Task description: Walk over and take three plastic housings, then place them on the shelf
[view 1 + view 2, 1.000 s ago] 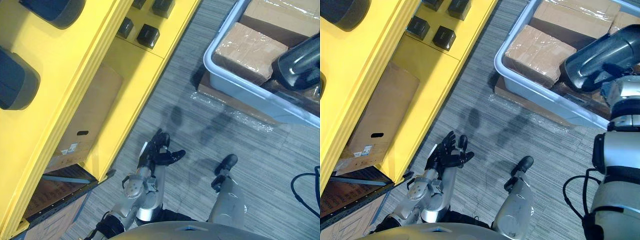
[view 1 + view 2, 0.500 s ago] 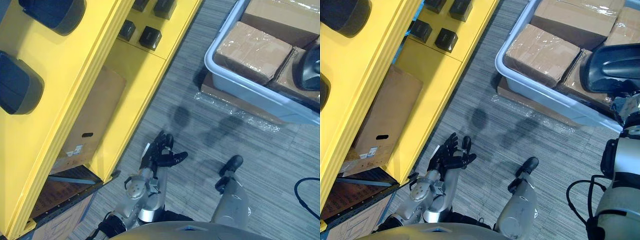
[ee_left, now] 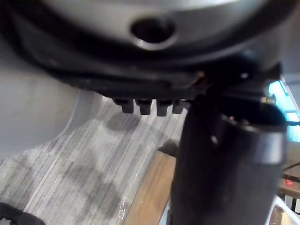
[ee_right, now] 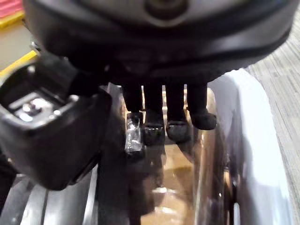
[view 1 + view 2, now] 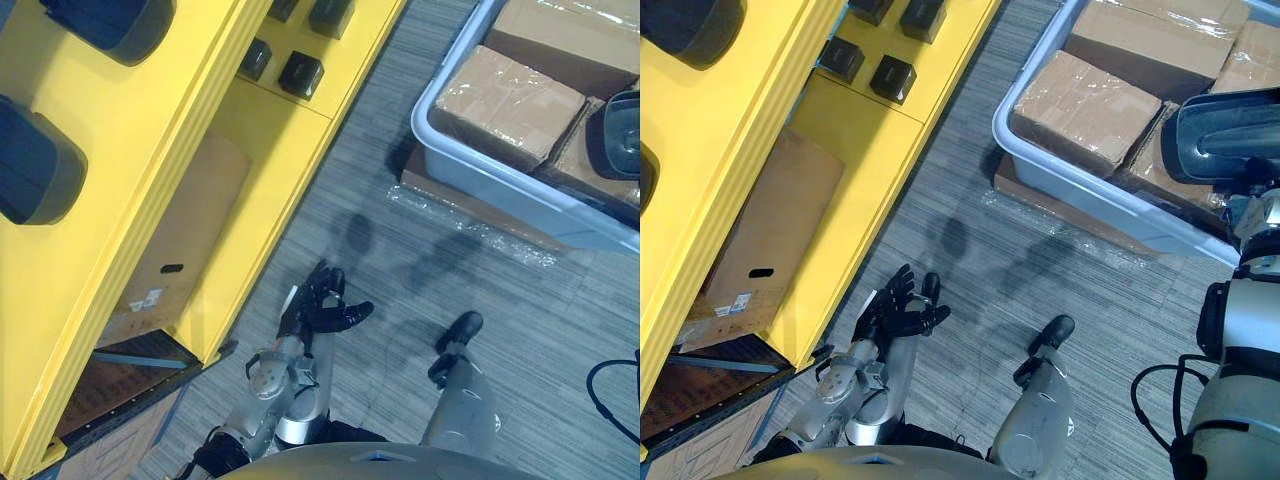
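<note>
A dark glossy plastic housing [image 5: 1228, 135] hangs over the right end of the grey bin [image 5: 1095, 190]. My right hand [image 4: 159, 42] is at it, fingers [image 4: 153, 129] curled down over a film-wrapped cardboard box and thumb alongside. Two more dark housings [image 5: 30, 165] [image 5: 110, 22] lie on the upper level of the yellow shelf [image 5: 150, 130] at the left. My left hand [image 5: 315, 305] hangs low over the carpet beside the shelf's foot, fingers straight and holding nothing.
The bin holds several film-wrapped cardboard boxes [image 5: 1080, 100] and stands on a flat wrapped board. Small black blocks [image 5: 298, 72] sit on a lower shelf level. A flattened cardboard box [image 5: 175, 250] leans under the shelf. Grey carpet lies between shelf and bin.
My right hand's fingers have curled shut beside the housing, which shifted to the right over the bin. The left hand has stayed put; the view shifted slightly.
</note>
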Robot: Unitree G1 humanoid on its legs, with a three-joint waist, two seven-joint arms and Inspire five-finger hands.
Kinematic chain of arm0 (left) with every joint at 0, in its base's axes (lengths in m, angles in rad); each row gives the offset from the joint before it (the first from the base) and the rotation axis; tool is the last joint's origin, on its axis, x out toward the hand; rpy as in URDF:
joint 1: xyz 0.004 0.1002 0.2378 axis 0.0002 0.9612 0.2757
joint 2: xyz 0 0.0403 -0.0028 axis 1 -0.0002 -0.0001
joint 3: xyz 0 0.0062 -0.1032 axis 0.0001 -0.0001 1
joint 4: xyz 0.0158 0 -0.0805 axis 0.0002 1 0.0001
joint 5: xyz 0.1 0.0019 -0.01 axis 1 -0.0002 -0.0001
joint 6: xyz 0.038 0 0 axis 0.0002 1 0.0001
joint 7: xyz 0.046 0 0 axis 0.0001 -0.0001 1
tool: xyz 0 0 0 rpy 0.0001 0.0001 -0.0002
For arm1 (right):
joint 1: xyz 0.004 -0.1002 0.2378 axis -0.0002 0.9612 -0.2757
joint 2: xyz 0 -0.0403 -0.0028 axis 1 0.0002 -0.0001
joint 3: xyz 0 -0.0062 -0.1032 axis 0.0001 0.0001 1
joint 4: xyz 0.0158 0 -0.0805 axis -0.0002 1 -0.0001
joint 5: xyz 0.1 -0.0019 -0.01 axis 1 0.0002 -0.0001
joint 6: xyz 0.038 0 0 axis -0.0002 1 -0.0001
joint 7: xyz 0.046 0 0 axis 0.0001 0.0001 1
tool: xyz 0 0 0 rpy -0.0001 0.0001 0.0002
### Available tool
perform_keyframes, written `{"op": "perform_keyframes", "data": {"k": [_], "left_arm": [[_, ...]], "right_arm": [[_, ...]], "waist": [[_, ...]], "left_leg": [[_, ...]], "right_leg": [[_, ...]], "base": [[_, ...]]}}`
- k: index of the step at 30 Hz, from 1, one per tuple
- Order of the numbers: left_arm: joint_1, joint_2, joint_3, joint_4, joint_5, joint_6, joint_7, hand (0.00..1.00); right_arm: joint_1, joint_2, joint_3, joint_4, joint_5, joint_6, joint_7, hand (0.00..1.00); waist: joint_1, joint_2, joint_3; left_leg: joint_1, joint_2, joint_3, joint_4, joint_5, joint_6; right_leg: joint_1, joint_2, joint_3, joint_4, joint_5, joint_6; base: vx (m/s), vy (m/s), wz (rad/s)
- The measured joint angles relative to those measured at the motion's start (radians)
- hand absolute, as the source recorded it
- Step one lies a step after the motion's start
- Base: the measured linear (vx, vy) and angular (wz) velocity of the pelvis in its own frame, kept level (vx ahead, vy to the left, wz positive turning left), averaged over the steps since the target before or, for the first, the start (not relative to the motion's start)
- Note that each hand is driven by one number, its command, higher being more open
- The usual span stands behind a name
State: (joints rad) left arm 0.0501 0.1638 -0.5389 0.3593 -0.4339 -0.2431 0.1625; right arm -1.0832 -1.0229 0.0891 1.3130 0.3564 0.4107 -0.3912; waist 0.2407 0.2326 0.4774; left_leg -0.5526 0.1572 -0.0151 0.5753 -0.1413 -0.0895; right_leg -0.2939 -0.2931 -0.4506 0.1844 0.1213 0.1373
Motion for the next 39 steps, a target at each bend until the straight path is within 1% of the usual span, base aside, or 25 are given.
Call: {"op": "perform_keyframes", "data": {"k": [3, 4, 7, 9, 11, 13, 15, 19, 23, 26, 27, 28, 29, 30, 31, 32, 33, 34, 35, 38, 39], "left_arm": [[0.001, 0.000, 0.004, -0.001, 0.000, 0.000, 0.000, 1.00], [0.005, 0.000, 0.007, -0.004, 0.000, 0.000, 0.000, 1.00], [0.025, 0.000, 0.026, -0.022, 0.002, 0.002, 0.002, 1.00], [0.038, 0.000, 0.038, -0.037, 0.002, 0.006, 0.004, 1.00], [0.040, 0.003, 0.044, -0.037, 0.002, 0.018, 0.008, 1.00], [0.041, 0.004, 0.047, -0.037, 0.004, 0.023, 0.008, 1.00], [0.043, 0.006, 0.052, -0.038, 0.011, 0.024, 0.010, 1.00], [0.049, 0.014, 0.068, -0.052, 0.050, 0.012, 0.022, 1.00], [0.013, 0.016, 0.067, -0.100, 0.072, -0.003, 0.047, 1.00], [-0.102, 0.032, 0.073, -0.134, 0.104, -0.005, 0.069, 1.00], [-0.153, 0.039, 0.085, -0.134, 0.117, -0.004, 0.070, 1.00], [-0.239, 0.051, 0.097, -0.134, 0.118, 0.000, 0.070, 1.00], [-0.325, 0.065, 0.115, -0.134, 0.122, 0.003, 0.071, 1.00], [-0.366, 0.075, 0.124, -0.134, 0.121, 0.004, 0.071, 1.00], [-0.444, 0.099, 0.140, -0.130, 0.118, 0.009, 0.071, 1.00], [-0.511, 0.128, 0.156, -0.130, 0.096, 0.015, 0.065, 1.00], [-0.543, 0.141, 0.164, -0.130, 0.075, 0.019, 0.061, 1.00], [-0.603, 0.162, 0.176, -0.111, 0.034, 0.030, 0.053, 1.00], [-0.656, 0.168, 0.189, -0.075, -0.010, 0.039, 0.047, 1.00], [-0.724, 0.173, 0.209, -0.007, -0.081, 0.067, 0.032, 1.00], [-0.739, 0.175, 0.212, 0.013, -0.111, 0.085, 0.021, 1.00]], "right_arm": [[-0.004, 0.000, 0.040, -0.009, 0.000, -0.054, -0.054, 0.00], [-0.013, 0.000, 0.072, -0.046, -0.001, -0.080, -0.083, 0.00], [-0.036, 0.000, 0.101, -0.121, -0.024, -0.113, -0.136, 0.00], [-0.044, 0.000, 0.103, -0.188, -0.041, -0.174, -0.186, 0.00], [-0.048, 0.000, 0.109, -0.256, -0.104, -0.228, -0.238, 0.00], [-0.050, 0.000, 0.119, -0.288, -0.127, -0.250, -0.255, 0.00], [-0.051, 0.006, 0.131, -0.350, -0.168, -0.283, -0.274, 0.00], [-0.054, 0.042, 0.139, -0.384, -0.194, -0.292, -0.292, 0.00], [-0.054, 0.073, 0.162, -0.383, -0.196, -0.292, -0.292, 0.00], [-0.071, 0.125, 0.173, -0.380, -0.234, -0.293, -0.292, 0.00], [-0.080, 0.141, 0.179, -0.380, -0.240, -0.297, -0.290, 0.00], [-0.083, 0.158, 0.179, -0.380, -0.276, -0.305, -0.288, 0.00], [-0.083, 0.174, 0.181, -0.380, -0.306, -0.314, -0.285, 0.00], [-0.084, 0.182, 0.183, -0.380, -0.316, -0.321, -0.281, 0.00], [-0.088, 0.206, 0.184, -0.380, -0.337, -0.330, -0.269, 0.00], [-0.092, 0.232, 0.186, -0.386, -0.353, -0.339, -0.255, 0.00], [-0.095, 0.244, 0.186, -0.389, -0.354, -0.346, -0.248, 0.00], [-0.099, 0.266, 0.186, -0.390, -0.369, -0.359, -0.242, 0.00], [-0.100, 0.280, 0.186, -0.407, -0.391, -0.362, -0.231, 0.00], [-0.101, 0.294, 0.187, -0.466, -0.432, -0.383, -0.207, 0.00], [-0.101, 0.299, 0.187, -0.493, -0.447, -0.401, -0.199, 0.00]], "waist": [[-0.001, -0.001, 0.001], [-0.004, -0.003, 0.002], [-0.020, -0.012, 0.008], [-0.031, -0.021, 0.015], [-0.035, -0.031, 0.022], [-0.038, -0.036, 0.024], [-0.049, -0.044, 0.030], [-0.057, -0.062, 0.042], [-0.059, -0.066, 0.045], [-0.073, -0.071, 0.046], [-0.080, -0.074, 0.048], [-0.083, -0.081, 0.050], [-0.083, -0.092, 0.050], [-0.083, -0.099, 0.051], [-0.085, -0.119, 0.051], [-0.099, -0.137, 0.051], [-0.108, -0.147, 0.051], [-0.115, -0.166, 0.050], [-0.124, -0.178, 0.050], [-0.150, -0.194, 0.051], [-0.167, -0.201, 0.051]], "left_leg": [[0.001, 0.004, 0.004, 0.007, -0.006, 0.000], [0.002, 0.011, 0.008, 0.016, -0.012, 0.001], [0.005, 0.012, 0.010, 0.015, -0.012, 0.001], [0.014, 0.013, 0.015, 0.011, -0.012, 0.001], [0.048, 0.014, 0.027, -0.002, -0.013, 0.001], [0.059, 0.016, 0.031, -0.007, -0.013, 0.001], [0.071, 0.020, 0.035, -0.012, -0.013, 0.001], [0.085, 0.027, 0.040, -0.020, -0.013, -0.001], [0.089, 0.029, 0.041, -0.020, -0.010, -0.003], [0.091, 0.031, 0.041, -0.020, -0.006, -0.005], [0.092, 0.032, 0.041, -0.021, -0.004, -0.005], [0.092, 0.035, 0.042, -0.020, -0.003, -0.005], [0.093, 0.039, 0.047, -0.022, -0.002, -0.006], [0.096, 0.041, 0.052, -0.023, -0.001, -0.006], [0.105, 0.045, 0.064, -0.026, -0.001, -0.006], [0.112, 0.045, 0.071, -0.031, 0.000, -0.007], [0.115, 0.045, 0.074, -0.033, 0.001, -0.007], [0.127, 0.046, 0.087, -0.039, 0.002, -0.007], [0.139, 0.047, 0.102, -0.045, 0.002, -0.007], [0.163, 0.047, 0.126, -0.059, 0.003, -0.007], [0.174, 0.047, 0.135, -0.067, 0.003, -0.007]], "right_leg": [[0.000, 0.004, 0.006, 0.000, 0.000, 0.000], [0.000, 0.009, 0.015, 0.000, 0.001, 0.000], [0.000, 0.010, 0.018, -0.001, 0.001, 0.000], [0.008, 0.011, 0.020, -0.009, 0.005, -0.001], [0.032, 0.012, 0.029, -0.019, 0.007, 0.000], [0.042, 0.014, 0.031, -0.025, 0.008, 0.000], [0.051, 0.017, 0.033, -0.030, 0.009, -0.001], [0.058, 0.024, 0.041, -0.031, 0.008, -0.002], [0.060, 0.026, 0.042, -0.031, 0.009, -0.005], [0.061, 0.029, 0.044, -0.031, 0.012, -0.008], [0.061, 0.030, 0.045, -0.031, 0.014, -0.010], [0.061, 0.032, 0.048, -0.031, 0.016, -0.012], [0.057, 0.035, 0.054, -0.031, 0.018, -0.014], [0.056, 0.036, 0.059, -0.031, 0.019, -0.016], [0.053, 0.037, 0.073, -0.031, 0.022, -0.017], [0.053, 0.037, 0.081, -0.031, 0.024, -0.018], [0.053, 0.037, 0.084, -0.032, 0.025, -0.019], [0.052, 0.037, 0.096, -0.037, 0.028, -0.019], [0.055, 0.037, 0.107, -0.045, 0.033, -0.019], [0.060, 0.037, 0.129, -0.064, 0.046, -0.016], [0.062, 0.037, 0.135, -0.065, 0.047, -0.016]], "base": [[-0.02, 0.032, -0.07], [-0.03, 0.032, -0.13], [-0.01, 0.009, -0.03], [-0.02, 0.025, -0.05], [-0.01, 0.029, -0.08], [-0.01, 0.015, -0.06], [-0.02, 0.017, -0.05], [-0.02, 0.022, -0.05], [-0.01, 0.007, -0.01], [-0.04, 0.030, -0.01], [-0.04, 0.024, -0.04], [-0.05, 0.028, -0.09], [-0.06, 0.028, -0.13], [-0.05, 0.027, -0.22], [-0.04, 0.034, -0.23], [-0.04, 0.034, -0.20], [-0.02, 0.035, -0.18], [0.00, 0.027, -0.22], [0.01, 0.027, -0.26], [0.02, 0.031, -0.22], [0.04, 0.030, -0.24]]}}
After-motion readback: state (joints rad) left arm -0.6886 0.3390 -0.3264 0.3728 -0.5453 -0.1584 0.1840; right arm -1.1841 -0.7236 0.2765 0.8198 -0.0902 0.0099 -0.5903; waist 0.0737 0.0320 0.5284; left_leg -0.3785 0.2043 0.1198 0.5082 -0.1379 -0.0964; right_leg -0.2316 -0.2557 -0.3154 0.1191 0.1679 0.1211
